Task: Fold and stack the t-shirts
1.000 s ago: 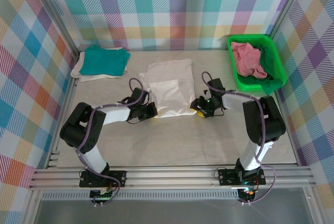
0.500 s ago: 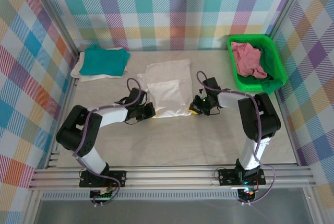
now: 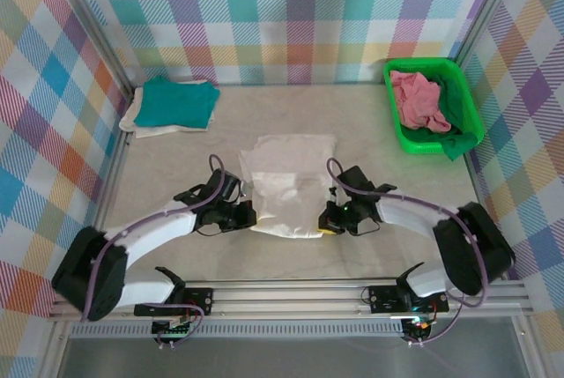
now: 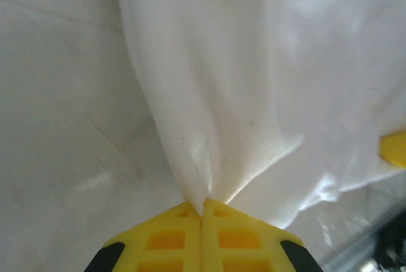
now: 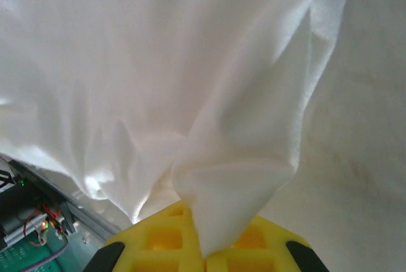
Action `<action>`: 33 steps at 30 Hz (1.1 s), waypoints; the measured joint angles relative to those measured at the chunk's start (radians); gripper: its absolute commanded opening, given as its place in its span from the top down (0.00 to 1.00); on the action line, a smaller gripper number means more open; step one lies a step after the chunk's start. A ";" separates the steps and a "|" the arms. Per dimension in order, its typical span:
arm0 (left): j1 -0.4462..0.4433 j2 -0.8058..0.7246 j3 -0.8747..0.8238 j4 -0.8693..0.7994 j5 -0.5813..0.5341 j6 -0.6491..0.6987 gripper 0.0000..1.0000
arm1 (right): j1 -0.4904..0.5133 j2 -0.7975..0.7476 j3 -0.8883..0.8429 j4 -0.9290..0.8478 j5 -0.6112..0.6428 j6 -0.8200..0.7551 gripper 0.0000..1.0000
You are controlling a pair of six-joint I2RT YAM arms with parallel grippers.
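Left hand (image 4: 202, 216) pinches the white cloth t-shirt (image 3: 286, 186) at its 8 o'clock corner. Right hand (image 3: 326, 222) pinches its 4 o'clock corner.

- I see the yellow jaws of the left gripper (image 4: 202, 221) at the bottom edge. They are pressed flat together on a pinch of the white t-shirt (image 4: 254, 75).
- From that pinch the cloth fans upward in smooth folds.
- The pale worktop (image 4: 57, 126) lies bare on the left.
- A small yellow piece (image 4: 394, 148) pokes in at the right edge, against the cloth.
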State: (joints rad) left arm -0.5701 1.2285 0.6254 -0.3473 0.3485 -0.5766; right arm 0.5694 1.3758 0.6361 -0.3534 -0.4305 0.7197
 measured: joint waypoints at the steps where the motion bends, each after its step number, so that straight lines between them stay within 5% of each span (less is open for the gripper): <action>1: -0.004 -0.047 0.010 -0.036 0.002 -0.003 1.00 | 0.001 -0.045 0.000 -0.022 0.006 0.005 1.00; 5: -0.002 -0.119 0.140 -0.150 0.002 0.010 1.00 | -0.008 -0.197 0.069 -0.108 0.055 0.010 1.00; 10: 0.074 -0.030 0.319 -0.140 0.051 0.027 1.00 | -0.090 -0.145 0.268 -0.158 0.091 -0.003 1.00; 26: 0.326 0.523 0.778 -0.103 0.101 0.138 1.00 | -0.234 0.509 0.961 -0.275 0.133 -0.098 1.00; 28: 0.340 0.597 0.843 -0.117 0.106 0.154 1.00 | -0.240 0.584 1.041 -0.301 0.136 -0.100 0.90; 29: 0.346 0.633 0.877 -0.129 0.107 0.162 0.91 | -0.244 0.624 1.087 -0.315 0.136 -0.103 0.74; 32: 0.361 0.722 0.961 -0.158 0.078 0.187 0.44 | -0.256 0.738 1.228 -0.351 0.138 -0.109 0.59; 33: 0.365 0.742 0.982 -0.167 0.060 0.192 0.40 | -0.259 0.767 1.269 -0.361 0.142 -0.111 0.59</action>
State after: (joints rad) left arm -0.2050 1.9705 1.6073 -0.5148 0.4080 -0.3843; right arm 0.3099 2.1426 1.9053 -0.7143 -0.2886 0.6090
